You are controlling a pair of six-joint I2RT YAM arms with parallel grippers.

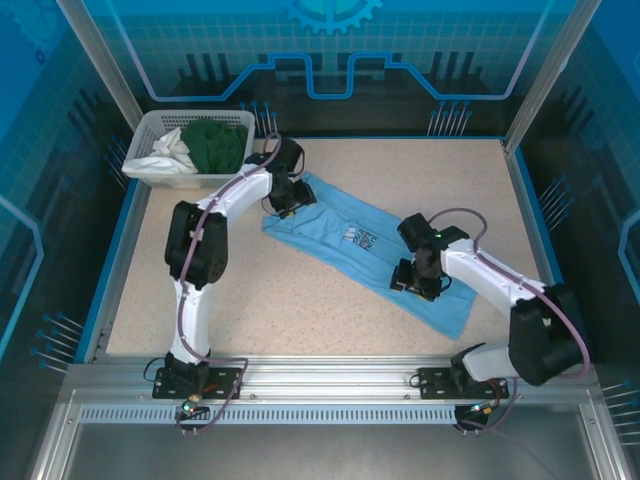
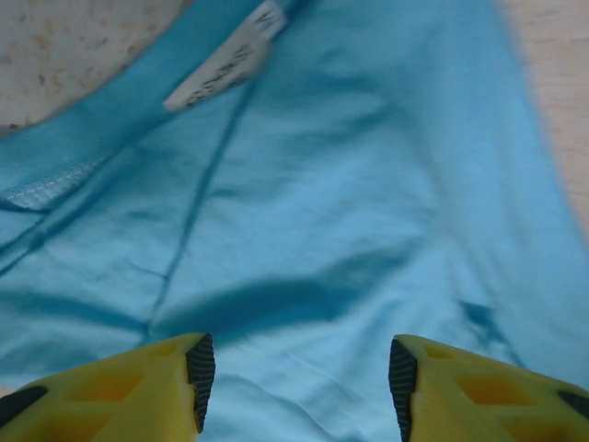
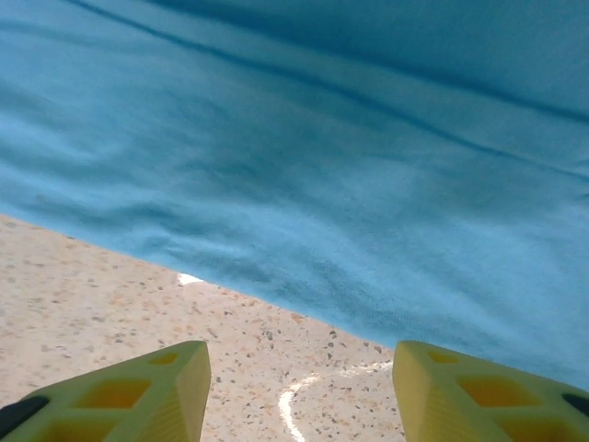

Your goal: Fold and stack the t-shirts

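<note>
The light blue t-shirt [image 1: 370, 245] lies folded lengthwise into a long strip, slanting across the table from upper left to lower right, its chest print facing up. My left gripper [image 1: 287, 200] hovers open over the collar end; the left wrist view shows the blue cloth [image 2: 350, 184] with its white neck label [image 2: 225, 60] beyond my fingertips. My right gripper [image 1: 415, 278] stands open at the shirt's near edge close to the hem; in the right wrist view the cloth edge [image 3: 304, 184] lies just past my fingers, over bare tabletop. A dark green garment [image 1: 215, 143] and a white garment [image 1: 170, 152] lie in the basket.
A white laundry basket [image 1: 158, 178] stands at the table's back left corner, close behind my left arm. Speckled beige tabletop [image 1: 330, 310] lies bare in front of the shirt and to its right. A blue rim and metal frame posts bound the table.
</note>
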